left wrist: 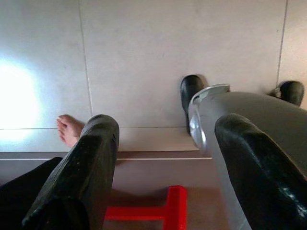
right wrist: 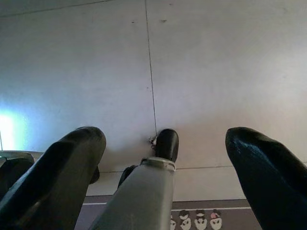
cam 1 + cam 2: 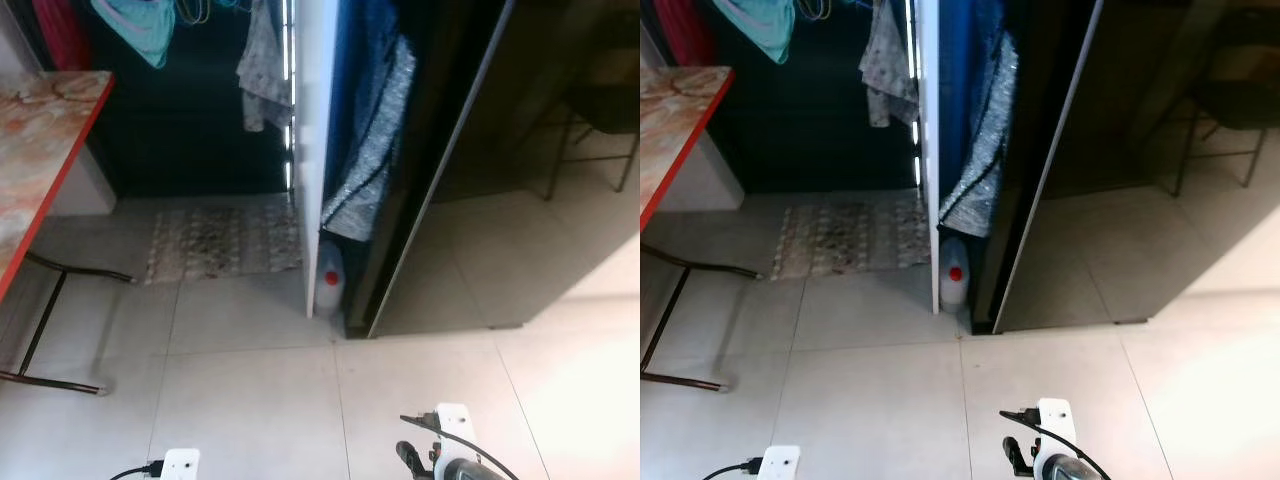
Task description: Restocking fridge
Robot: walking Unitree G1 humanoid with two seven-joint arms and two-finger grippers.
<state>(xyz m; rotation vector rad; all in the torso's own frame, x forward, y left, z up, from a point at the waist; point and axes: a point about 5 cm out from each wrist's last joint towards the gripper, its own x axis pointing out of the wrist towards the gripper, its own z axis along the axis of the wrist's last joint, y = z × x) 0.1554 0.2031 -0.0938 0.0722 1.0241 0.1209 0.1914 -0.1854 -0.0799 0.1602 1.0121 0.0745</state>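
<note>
A tall black glossy cabinet (image 3: 470, 190), which may be the fridge, stands ahead to the right with its front shut. Left of it is a white panel edge (image 3: 312, 150), and a clear plastic jug with a red cap (image 3: 331, 276) sits on the floor at the panel's foot. Both arms hang low. My left gripper (image 1: 165, 143) points down at the floor tiles, open, with nothing between its fingers (image 1: 93, 158). My right gripper (image 2: 168, 139) also points at the floor, open and empty.
A table with a marbled top and red edge (image 3: 45, 150) stands at the left on thin black legs. Clothes (image 3: 265, 70) hang in a dark doorway above a patterned mat (image 3: 225, 240). A person's bare foot (image 1: 69, 129) is close by on my left. Chair legs (image 3: 590, 150) show at the far right.
</note>
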